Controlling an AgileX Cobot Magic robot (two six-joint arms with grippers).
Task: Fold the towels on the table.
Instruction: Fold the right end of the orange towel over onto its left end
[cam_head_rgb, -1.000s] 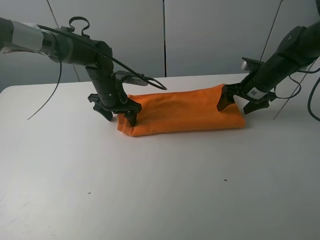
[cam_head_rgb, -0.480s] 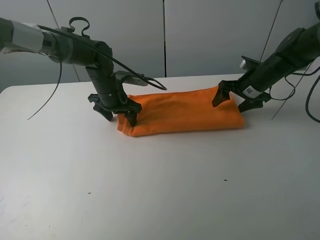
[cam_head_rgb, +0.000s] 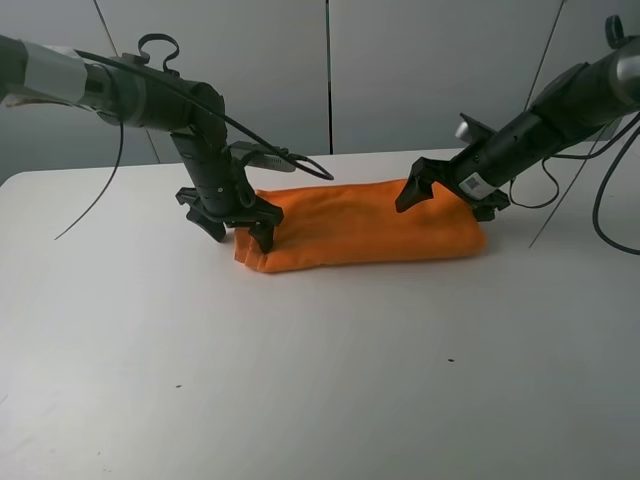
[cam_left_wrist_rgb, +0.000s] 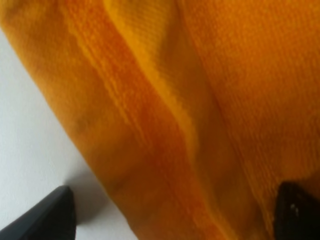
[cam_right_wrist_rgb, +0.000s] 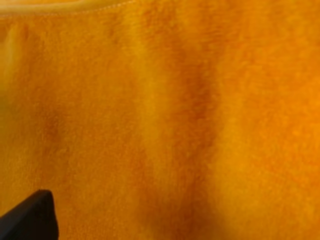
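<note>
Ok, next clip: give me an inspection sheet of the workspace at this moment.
Surface: plain white matte table, two tiny dark specks.
Job's things: bright orange terry towel, folded into a long strip, lying flat.
Clutter: nothing seen.
Grippers: left gripper open, straddling the towel's left end; right gripper open over its right end.
Cables: black cable loops off the left arm above the towel.
Surroundings: grey wall panels.

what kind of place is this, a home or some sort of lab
Probably a robotics lab or test bench: a plain white matte tabletop, bare grey wall panels behind it, and a cabled black left arm and right arm at one bright orange terry-cloth towel.
</note>
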